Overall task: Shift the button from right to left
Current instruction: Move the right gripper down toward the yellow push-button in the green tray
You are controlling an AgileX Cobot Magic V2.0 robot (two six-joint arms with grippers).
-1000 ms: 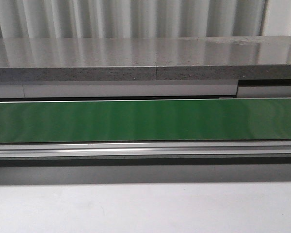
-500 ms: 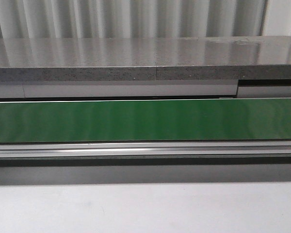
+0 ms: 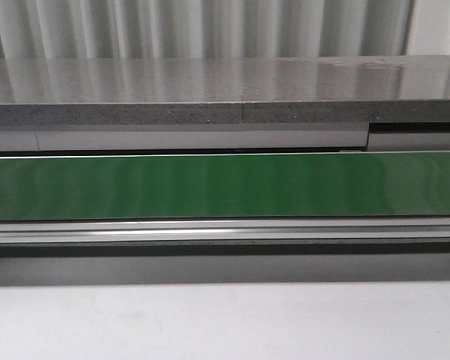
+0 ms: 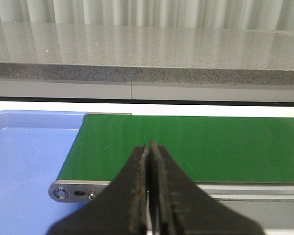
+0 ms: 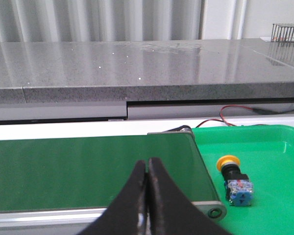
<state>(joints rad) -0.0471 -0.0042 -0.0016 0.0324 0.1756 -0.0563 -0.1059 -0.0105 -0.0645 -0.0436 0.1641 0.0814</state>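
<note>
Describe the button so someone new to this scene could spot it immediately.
In the right wrist view, find the green tray past the end of the green conveyor belt. The button lies in it: yellow cap, black collar, blue-and-clear block, the tray's only item.

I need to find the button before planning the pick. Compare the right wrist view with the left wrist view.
Only the right wrist view shows the button lying in a green tray, plus the shut right gripper. Only the left wrist view shows a blue tray and the shut left gripper. Both show the green conveyor belt and the grey stone counter behind it.
</note>
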